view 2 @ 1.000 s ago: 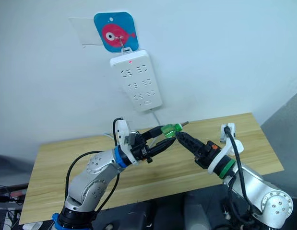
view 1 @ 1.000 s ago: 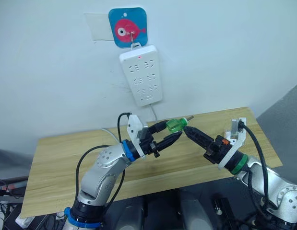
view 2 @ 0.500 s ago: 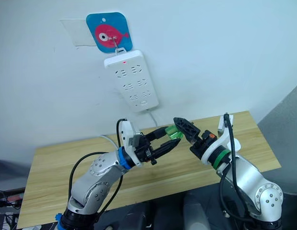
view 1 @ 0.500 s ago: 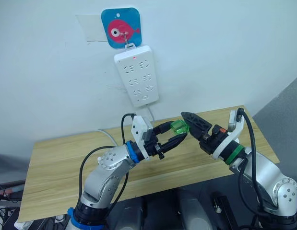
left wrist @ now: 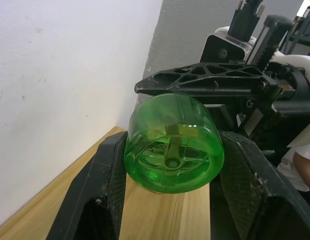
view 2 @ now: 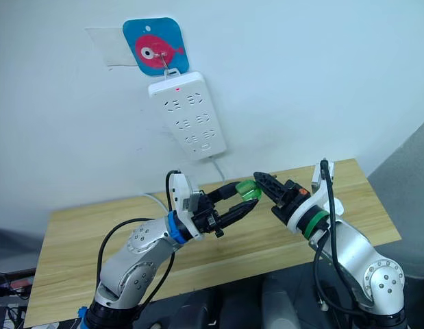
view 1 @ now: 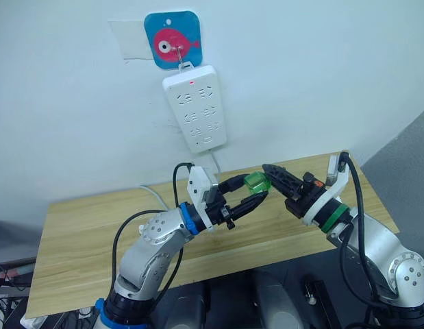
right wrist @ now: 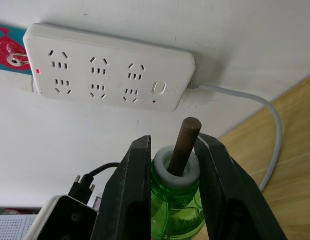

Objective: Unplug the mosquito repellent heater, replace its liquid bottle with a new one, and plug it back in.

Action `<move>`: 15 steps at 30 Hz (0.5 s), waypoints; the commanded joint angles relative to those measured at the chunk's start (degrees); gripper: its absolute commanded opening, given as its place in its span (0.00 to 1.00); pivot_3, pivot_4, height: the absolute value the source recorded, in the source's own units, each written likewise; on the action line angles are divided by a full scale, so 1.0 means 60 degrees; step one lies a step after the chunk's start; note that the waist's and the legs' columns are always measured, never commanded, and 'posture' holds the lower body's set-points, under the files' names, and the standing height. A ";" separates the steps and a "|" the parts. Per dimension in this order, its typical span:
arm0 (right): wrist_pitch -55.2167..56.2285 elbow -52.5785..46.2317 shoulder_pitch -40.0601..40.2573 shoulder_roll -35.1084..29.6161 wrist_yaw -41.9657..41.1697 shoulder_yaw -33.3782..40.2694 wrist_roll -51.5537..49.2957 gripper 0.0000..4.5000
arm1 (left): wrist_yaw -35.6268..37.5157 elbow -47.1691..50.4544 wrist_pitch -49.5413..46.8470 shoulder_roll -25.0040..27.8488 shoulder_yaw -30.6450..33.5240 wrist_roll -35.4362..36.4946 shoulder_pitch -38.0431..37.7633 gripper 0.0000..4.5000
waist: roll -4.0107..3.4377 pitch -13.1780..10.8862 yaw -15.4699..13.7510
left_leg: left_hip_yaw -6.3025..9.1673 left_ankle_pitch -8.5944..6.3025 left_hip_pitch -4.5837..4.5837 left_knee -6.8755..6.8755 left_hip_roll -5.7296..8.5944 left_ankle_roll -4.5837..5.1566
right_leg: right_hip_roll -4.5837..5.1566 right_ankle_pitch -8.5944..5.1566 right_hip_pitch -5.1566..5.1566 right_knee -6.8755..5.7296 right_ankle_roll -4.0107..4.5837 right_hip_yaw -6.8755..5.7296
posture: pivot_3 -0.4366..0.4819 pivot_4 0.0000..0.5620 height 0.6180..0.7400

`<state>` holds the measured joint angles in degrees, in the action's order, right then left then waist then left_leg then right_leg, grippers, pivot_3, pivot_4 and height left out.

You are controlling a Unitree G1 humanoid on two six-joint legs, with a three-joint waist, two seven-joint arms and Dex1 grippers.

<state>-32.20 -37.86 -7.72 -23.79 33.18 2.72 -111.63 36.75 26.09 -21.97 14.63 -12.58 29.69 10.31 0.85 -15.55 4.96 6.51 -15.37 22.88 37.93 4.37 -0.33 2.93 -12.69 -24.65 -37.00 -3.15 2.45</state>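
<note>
Closest to me, the two arms meet above the front half of the wooden table [view 1: 88, 226]. Between them hangs a small green liquid bottle [view 1: 255, 181], held clear of the tabletop. The left gripper [view 1: 256, 191] has its two black fingers set either side of the bottle's round body; in the left wrist view the clear green base [left wrist: 172, 150] sits squarely between those fingers, pressed on both flanks. The right gripper [view 2: 261, 177] comes in from the opposite side and closes on the bottle's neck. Its wrist view shows both fingers hugging the pale collar, with the brown wick [right wrist: 185, 145] poking up between them. So both sets of jaws are narrowed onto the one bottle, the left on the body and the right at the neck end.

Beyond the hands, the table runs back to the white wall [view 1: 321, 75]. A thin white cable [right wrist: 255, 107] trails from the table's rear edge up to the long white power strip [view 1: 194, 106], which hangs tilted on the wall with a small red light glowing near its top. Above it sits a blue square hook plate with a pink fish [view 1: 172, 40], from which the strip dangles. I cannot see the heater itself.
</note>
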 commanded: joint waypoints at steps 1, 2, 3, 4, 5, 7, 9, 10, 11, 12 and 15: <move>0.0006 -0.0417 -0.0074 -0.0057 -0.0299 -0.0224 -0.0229 0.19 | 0.0004 0.0295 0.0080 -0.0109 -0.0153 0.0003 0.0061 0.50 | 0.0000 0.0000 -0.0001 | 0.0000 0.0000 0.0001 0.0000 0.0001 0.0000 | 0.0000 0.0000 0.0000 0.0000 0.0000 0.0000 | 0.31 0.50 1.00; 0.0035 -0.0409 -0.0086 -0.0076 -0.0303 -0.0228 -0.0229 0.19 | 0.0004 0.0286 0.0090 -0.0127 -0.0167 -0.0014 0.0071 0.50 | 0.0000 0.0000 -0.0002 | -0.0001 0.0000 0.0001 0.0000 0.0001 0.0000 | 0.0000 0.0000 0.0000 0.0001 0.0000 0.0001 | 0.31 0.50 1.00; 0.0063 -0.0397 -0.0108 -0.0106 -0.0313 -0.0212 -0.0229 0.19 | -0.0005 0.0269 0.0128 -0.0138 -0.0179 -0.0071 0.0081 0.50 | 0.0000 0.0000 -0.0002 | -0.0001 0.0000 0.0002 0.0000 0.0001 0.0000 | 0.0000 0.0000 0.0000 0.0002 0.0000 0.0001 | 0.31 0.50 1.00; 0.0081 -0.0379 -0.0130 -0.0129 -0.0320 -0.0210 -0.0229 0.19 | -0.0003 0.0247 0.0162 -0.0140 -0.0179 -0.0111 0.0087 0.50 | 0.0000 0.0000 -0.0002 | -0.0001 0.0000 0.0002 0.0000 0.0001 0.0000 | 0.0000 0.0000 0.0000 0.0002 0.0000 0.0001 | 0.32 0.49 1.00; 0.0089 -0.0310 -0.0161 -0.0194 -0.0359 -0.0108 -0.0229 0.19 | 0.0028 0.0205 0.0180 -0.0086 -0.0172 -0.0170 0.0072 0.50 | 0.0000 0.0000 -0.0003 | -0.0001 0.0000 0.0002 0.0000 0.0002 0.0000 | 0.0000 0.0000 0.0000 0.0002 0.0000 0.0001 | 0.32 0.49 1.00; 0.0094 -0.0186 -0.0202 -0.0296 -0.0426 0.0048 -0.0229 0.19 | 0.0094 0.0144 0.0201 -0.0002 -0.0134 -0.0232 0.0042 0.72 | 0.0000 0.0000 -0.0003 | -0.0001 0.0000 0.0001 0.0000 0.0001 0.0000 | 0.0000 0.0000 0.0000 0.0001 0.0000 0.0001 | 0.32 0.50 1.00; 0.0026 -0.0009 -0.0192 -0.0534 -0.0541 0.0243 -0.0229 0.19 | 0.0169 0.0129 0.0209 0.0190 -0.0010 -0.0287 0.0006 0.86 | 0.0001 0.0000 -0.0003 | -0.0002 0.0000 0.0001 0.0001 0.0001 0.0000 | 0.0000 0.0000 0.0000 0.0001 0.0000 0.0001 | 0.32 0.50 1.00; -0.0010 0.0125 -0.0143 -0.0729 -0.0579 0.0374 -0.0229 0.19 | 0.0202 0.0158 0.0173 0.0343 0.0067 -0.0327 0.0003 0.92 | 0.0001 -0.0001 -0.0004 | -0.0002 0.0000 0.0000 0.0001 0.0001 0.0000 | 0.0000 0.0000 0.0000 0.0001 0.0000 0.0001 | 0.32 0.50 1.00; -0.0026 0.0213 -0.0104 -0.0871 -0.0611 0.0453 -0.0229 0.19 | 0.0218 0.0181 0.0148 0.0451 0.0110 -0.0349 0.0005 0.99 | 0.0001 -0.0001 -0.0007 | 0.0000 0.0000 0.0001 0.0001 0.0001 0.0000 | 0.0000 0.0000 0.0000 0.0001 0.0000 0.0000 | 0.32 0.50 1.00; -0.0063 0.0313 -0.0094 -0.1062 -0.0712 0.0535 -0.0142 0.19 | 0.0247 0.0206 0.0106 0.0582 0.0141 -0.0361 0.0024 1.00 | 0.0001 -0.0001 -0.0011 | -0.0001 0.0000 0.0001 0.0001 0.0001 0.0000 | 0.0000 0.0000 0.0000 0.0001 0.0000 -0.0001 | 0.32 0.50 1.00; -0.0463 0.0719 0.0032 -0.1871 -0.1354 0.0565 0.1752 0.19 | 0.0511 0.0493 -0.0138 0.1383 0.0397 -0.0362 -0.0019 1.00 | 0.0002 -0.0003 -0.0009 | -0.0004 0.0000 0.0001 -0.0001 0.0001 0.0001 | 0.0000 0.0000 0.0000 0.0002 0.0000 0.0001 | 0.33 0.51 1.00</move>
<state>-33.94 -33.22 -7.78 -34.06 27.42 5.17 -105.70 38.73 26.38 -22.51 21.97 -11.58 27.54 10.40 0.86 -15.57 4.90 6.50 -15.37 22.88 37.92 4.36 -0.33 2.92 -12.70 -24.65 -37.00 -3.14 2.44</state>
